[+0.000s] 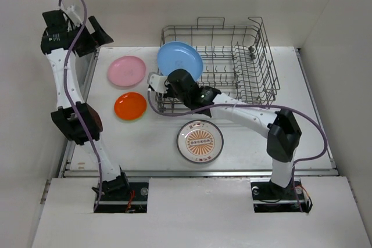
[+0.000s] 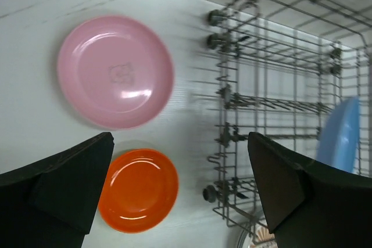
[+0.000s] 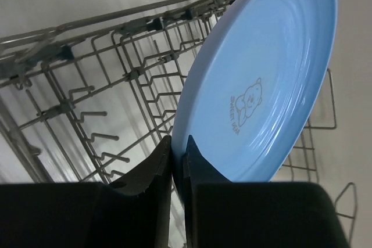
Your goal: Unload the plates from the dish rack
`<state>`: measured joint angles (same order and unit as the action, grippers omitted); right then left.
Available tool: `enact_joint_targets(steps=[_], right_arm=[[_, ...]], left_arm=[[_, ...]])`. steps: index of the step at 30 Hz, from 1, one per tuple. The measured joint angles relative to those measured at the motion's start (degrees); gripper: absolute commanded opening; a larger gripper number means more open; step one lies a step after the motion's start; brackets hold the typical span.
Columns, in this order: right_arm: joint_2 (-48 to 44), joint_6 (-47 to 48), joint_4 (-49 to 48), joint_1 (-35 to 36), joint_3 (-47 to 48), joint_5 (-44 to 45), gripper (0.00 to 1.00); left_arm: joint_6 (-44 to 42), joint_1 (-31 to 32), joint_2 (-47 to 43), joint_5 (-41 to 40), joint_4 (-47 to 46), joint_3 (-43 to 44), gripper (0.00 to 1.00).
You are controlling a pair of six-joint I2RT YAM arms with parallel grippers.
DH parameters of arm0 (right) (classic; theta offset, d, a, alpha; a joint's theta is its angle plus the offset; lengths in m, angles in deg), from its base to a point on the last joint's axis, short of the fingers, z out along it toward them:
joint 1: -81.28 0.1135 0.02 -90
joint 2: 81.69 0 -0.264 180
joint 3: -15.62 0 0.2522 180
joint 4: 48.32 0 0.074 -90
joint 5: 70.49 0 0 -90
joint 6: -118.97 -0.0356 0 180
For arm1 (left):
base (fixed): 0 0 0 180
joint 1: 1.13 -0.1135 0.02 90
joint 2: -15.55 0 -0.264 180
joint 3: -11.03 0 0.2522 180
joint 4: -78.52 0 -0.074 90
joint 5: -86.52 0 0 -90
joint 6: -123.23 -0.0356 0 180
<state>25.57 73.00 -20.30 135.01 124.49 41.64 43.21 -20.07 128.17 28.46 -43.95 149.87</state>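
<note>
My right gripper is shut on the lower rim of a blue plate and holds it tilted on edge over the left end of the grey wire dish rack. In the right wrist view, the gripper pinches the blue plate above the rack's tines. A pink plate, an orange plate and a white plate with an orange sunburst lie flat on the table. My left gripper is open and empty, high at the back left, above the pink plate and orange plate.
The rack shows no other plates. White walls close in the table on the left, back and right. The table's raised front edge runs in front of both arm bases.
</note>
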Motion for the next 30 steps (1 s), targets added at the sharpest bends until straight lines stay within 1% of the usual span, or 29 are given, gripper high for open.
enact_joint_targets(steps=[3, 5, 9, 13, 16, 21, 30], right_arm=[[0.1, 2.8, -1.5, 2.0, -1.1, 2.3, 0.00], [0.1, 4.0, -3.4, 3.1, -1.1, 3.4, 0.00], [0.1, 5.2, -6.0, 4.6, -1.6, 4.6, 0.00], [0.1, 5.7, -6.1, 6.1, -2.3, 4.5, 0.00], [0.1, 5.7, -6.3, 6.6, -2.4, 5.8, 0.00], [0.2, 5.8, -7.5, 6.1, -3.1, 6.8, 0.00], [0.3, 6.5, -8.5, 6.3, -6.1, 8.3, 0.00]], left_arm=[[-2.5, 1.9, -1.0, 4.4, 3.5, 4.3, 1.00], [-5.2, 4.1, -1.0, 6.1, 6.7, 5.2, 1.00], [-10.3, 9.2, 0.5, 6.8, 13.9, 5.2, 1.00], [-13.8, 14.1, 2.8, 7.2, 18.6, 5.0, 1.00], [-13.8, 16.5, 3.0, 9.2, 17.8, 2.0, 1.00], [-10.4, 16.5, 3.1, 12.9, 14.7, -2.6, 1.00], [-8.0, 16.2, 3.0, 11.1, 10.8, -2.7, 1.00]])
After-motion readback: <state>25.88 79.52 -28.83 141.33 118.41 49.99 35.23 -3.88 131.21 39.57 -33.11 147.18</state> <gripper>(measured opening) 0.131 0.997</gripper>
